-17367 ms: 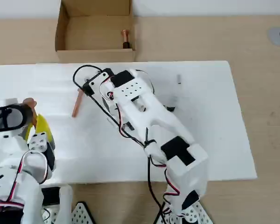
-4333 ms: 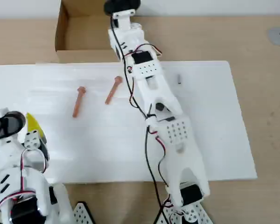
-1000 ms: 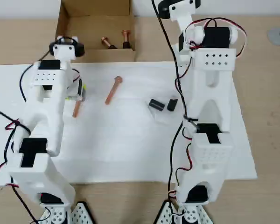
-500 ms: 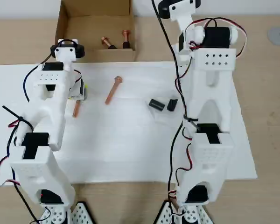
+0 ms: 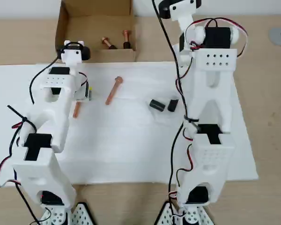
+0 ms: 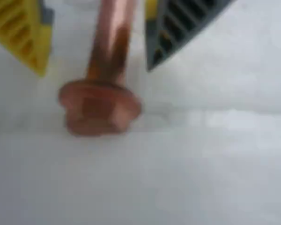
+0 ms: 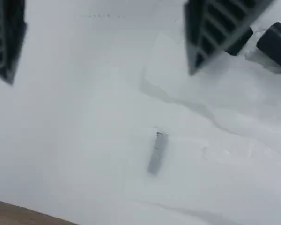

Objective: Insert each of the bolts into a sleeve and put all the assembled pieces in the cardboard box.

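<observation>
A copper bolt (image 6: 99,105) lies on the white sheet, its shaft running up between the fingers of my left gripper (image 6: 94,68), which is open and straddles it. From above, that bolt (image 5: 77,110) pokes out under the left gripper (image 5: 82,93). A second bolt (image 5: 113,90) lies loose to its right. Two black sleeves (image 5: 156,105) (image 5: 173,104) lie mid-sheet beside the right arm. My right gripper (image 7: 100,70) hangs open over bare sheet, with a sleeve (image 7: 276,40) off to one side. The cardboard box (image 5: 61,33) holds two assembled pieces (image 5: 107,43) (image 5: 126,38).
The white foam sheet (image 5: 131,140) covers most of the wooden table. A small grey piece (image 7: 157,152) lies on the sheet under the right gripper. A grey disc (image 5: 278,35) sits at the far right table edge.
The left arm's wrist has shifted slightly right and toward the near side, settling over the left bolt. The right arm, bolts and sleeves have not moved.
</observation>
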### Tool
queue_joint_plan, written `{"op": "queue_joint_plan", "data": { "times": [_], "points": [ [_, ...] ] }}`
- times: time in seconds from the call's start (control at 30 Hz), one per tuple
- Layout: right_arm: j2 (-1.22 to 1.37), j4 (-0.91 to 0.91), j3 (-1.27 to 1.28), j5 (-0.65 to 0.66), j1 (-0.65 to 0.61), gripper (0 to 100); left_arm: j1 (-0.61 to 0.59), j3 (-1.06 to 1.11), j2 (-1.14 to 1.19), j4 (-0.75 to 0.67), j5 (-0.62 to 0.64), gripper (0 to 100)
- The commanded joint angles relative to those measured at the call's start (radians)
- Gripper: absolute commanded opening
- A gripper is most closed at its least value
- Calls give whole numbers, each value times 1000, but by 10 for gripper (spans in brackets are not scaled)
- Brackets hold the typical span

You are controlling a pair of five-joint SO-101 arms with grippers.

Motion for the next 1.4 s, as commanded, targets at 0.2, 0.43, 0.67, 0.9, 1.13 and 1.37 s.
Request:
{"op": "queue_joint_plan", "data": {
  "times": [0.2,0.43,0.67,0.9,1.13,1.37],
  "points": [
    [-77,12,2,6,16,277,23,14,-5,-29,5,152],
    [-77,12,2,6,16,277,21,14,-5,-31,5,8],
    [-77,12,2,6,16,277,20,14,-15,-26,6,12],
    [-81,14,2,6,16,277,17,-43,-74,55,60,12],
    [-154,15,140,5,10,277,-28,14,-452,98,127,12],
    [-335,12,541,91,-90,277,-28,278,-918,86,126,12]
  ]
}}
